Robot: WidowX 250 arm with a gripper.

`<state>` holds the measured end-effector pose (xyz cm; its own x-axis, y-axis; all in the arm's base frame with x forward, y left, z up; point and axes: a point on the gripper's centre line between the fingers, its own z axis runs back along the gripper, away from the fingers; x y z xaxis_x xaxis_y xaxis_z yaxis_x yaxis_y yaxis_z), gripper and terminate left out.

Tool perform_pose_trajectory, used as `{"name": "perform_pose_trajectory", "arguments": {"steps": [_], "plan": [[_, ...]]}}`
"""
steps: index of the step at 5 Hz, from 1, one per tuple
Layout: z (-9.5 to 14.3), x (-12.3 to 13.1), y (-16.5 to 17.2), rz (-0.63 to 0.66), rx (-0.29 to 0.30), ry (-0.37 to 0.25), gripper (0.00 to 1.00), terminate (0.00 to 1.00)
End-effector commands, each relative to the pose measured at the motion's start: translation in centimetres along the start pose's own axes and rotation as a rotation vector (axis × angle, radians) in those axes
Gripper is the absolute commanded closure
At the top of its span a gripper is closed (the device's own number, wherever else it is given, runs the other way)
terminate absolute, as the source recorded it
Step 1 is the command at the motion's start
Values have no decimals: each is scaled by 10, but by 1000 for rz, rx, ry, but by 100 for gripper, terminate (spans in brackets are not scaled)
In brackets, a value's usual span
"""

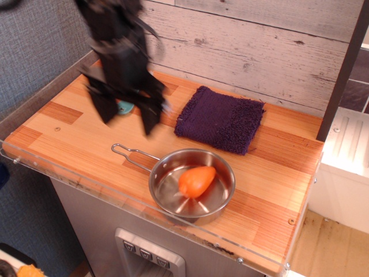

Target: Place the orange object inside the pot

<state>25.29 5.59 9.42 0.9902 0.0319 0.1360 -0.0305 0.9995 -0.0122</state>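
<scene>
A wooden table [75, 124] filled most of the frame, its striped boards running from the upper left down to the lower right, with a clear plastic strip along its near edge. Behind it stood a wall [259, 52] of pale weathered planks. The black robot arm [115, 40] hung blurred in the upper left, and its claw [125, 118] pointed down above the table with its two fingers spread wide apart and nothing between them. A purple cloth [222, 119] lay flat near the middle of the frame, just below the wall and well apart from the claw. Below the cloth, near the front edge of the table, sat the pot [222, 199], shallow, round and shiny, with its thin wire handle [130, 154] reaching toward the left. The orange object [196, 180] lay on its side inside the pot, its narrower end pointing toward the upper right. A sliver of a teal brush [124, 106] showed between the claw's fingers, mostly hidden behind them.
</scene>
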Motion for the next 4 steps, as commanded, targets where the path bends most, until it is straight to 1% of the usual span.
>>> {"name": "perform_pose_trajectory", "arguments": {"steps": [1, 3, 4], "plan": [[4, 12, 30, -13, 36, -2, 0, 0], [4, 12, 30, -13, 36, -2, 0, 0], [4, 12, 30, -13, 36, -2, 0, 100]]}}
